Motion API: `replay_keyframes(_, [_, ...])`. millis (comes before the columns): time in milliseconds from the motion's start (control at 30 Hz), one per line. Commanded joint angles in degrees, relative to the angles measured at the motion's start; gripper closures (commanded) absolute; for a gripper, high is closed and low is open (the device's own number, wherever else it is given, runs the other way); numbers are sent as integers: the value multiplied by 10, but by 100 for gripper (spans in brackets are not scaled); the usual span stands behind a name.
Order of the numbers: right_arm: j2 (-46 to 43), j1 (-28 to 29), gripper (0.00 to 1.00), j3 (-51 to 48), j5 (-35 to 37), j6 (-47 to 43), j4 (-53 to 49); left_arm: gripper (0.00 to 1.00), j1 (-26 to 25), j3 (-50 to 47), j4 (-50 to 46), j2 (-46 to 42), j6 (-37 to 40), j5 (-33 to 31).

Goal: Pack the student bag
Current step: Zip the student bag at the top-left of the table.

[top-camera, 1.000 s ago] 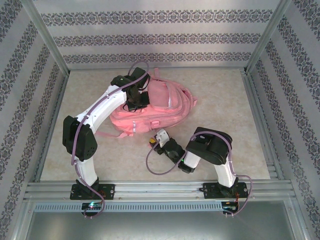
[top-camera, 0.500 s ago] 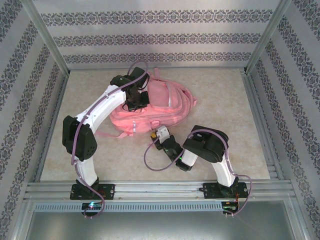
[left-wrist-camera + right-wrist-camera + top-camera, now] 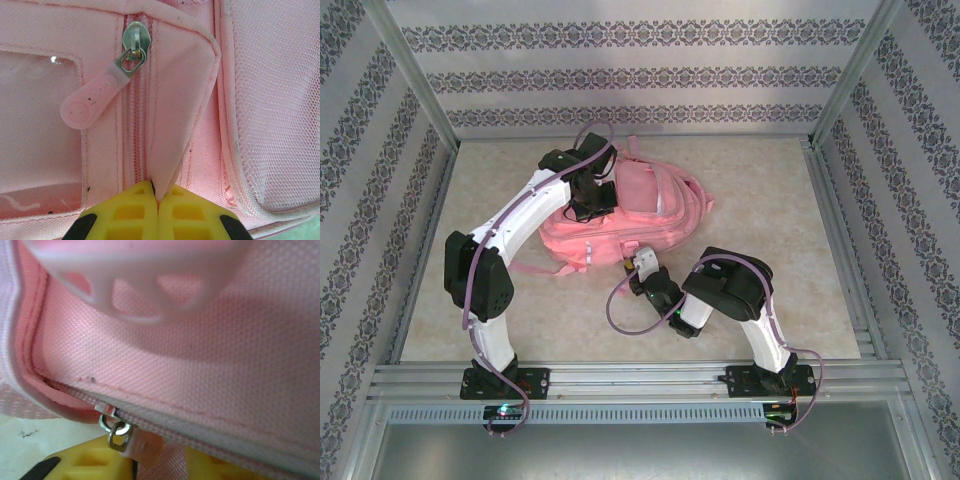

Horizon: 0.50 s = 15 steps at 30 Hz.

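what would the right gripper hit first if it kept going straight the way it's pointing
Right gripper: the zipper pull between its fingers, with the pink fabric of the student bag just behind. Close-up is blurry, so it may already touch the pull.

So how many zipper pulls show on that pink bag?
2. One pink pull lies ahead of the left claw, which pinches a fold of the student bag; the other pull sits at the bag's near edge by the right claw. More may be hidden.

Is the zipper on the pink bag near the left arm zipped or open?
Zipped, along the visible stretch: the zipper teeth run meshed from the metal slider down to the jaws of the left gripper.
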Motion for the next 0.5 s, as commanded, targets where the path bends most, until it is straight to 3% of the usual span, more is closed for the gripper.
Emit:
replay_keyframes(0, [12, -9, 77, 12, -15, 10, 17, 100, 5, 4, 45, -17, -7, 19])
replay_keyframes(167, [11, -12, 98, 6, -29, 17, 18, 100, 6, 0, 44, -16, 1, 5])
replay_keyframes(467, [-39, -20, 100, -58, -14, 10, 16, 100, 12, -4, 17, -8, 38, -70])
